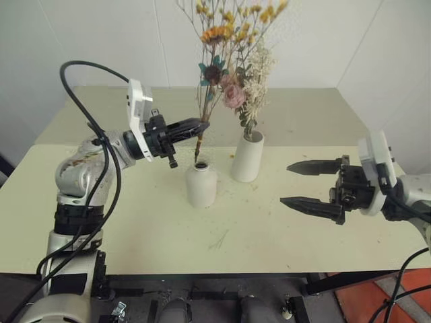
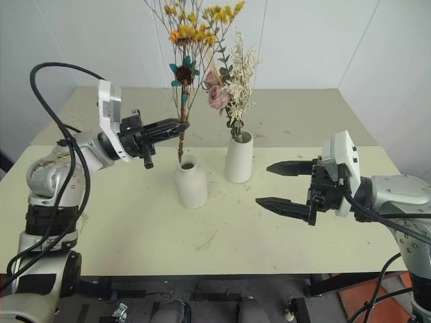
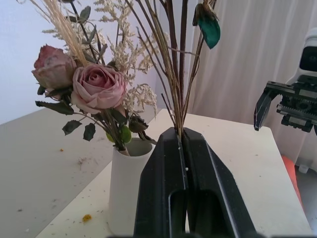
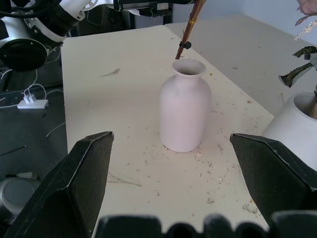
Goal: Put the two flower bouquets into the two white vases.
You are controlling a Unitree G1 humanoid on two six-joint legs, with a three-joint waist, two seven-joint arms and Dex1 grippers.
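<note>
A pale desk is shown bearing two white vases. The taller vase holds the rose bouquet; the squat vase stands empty — above its mouth the yellow-flowered bouquet is held upright, clamped in the left end effector. The right end effector is seen spread apart — well aside.

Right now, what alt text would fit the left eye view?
The left end effector holds the yellow-orange bouquet upright, its stem ends just above the squat vase. The rose bouquet already stands in the taller vase; the right end effector waits open.
</note>
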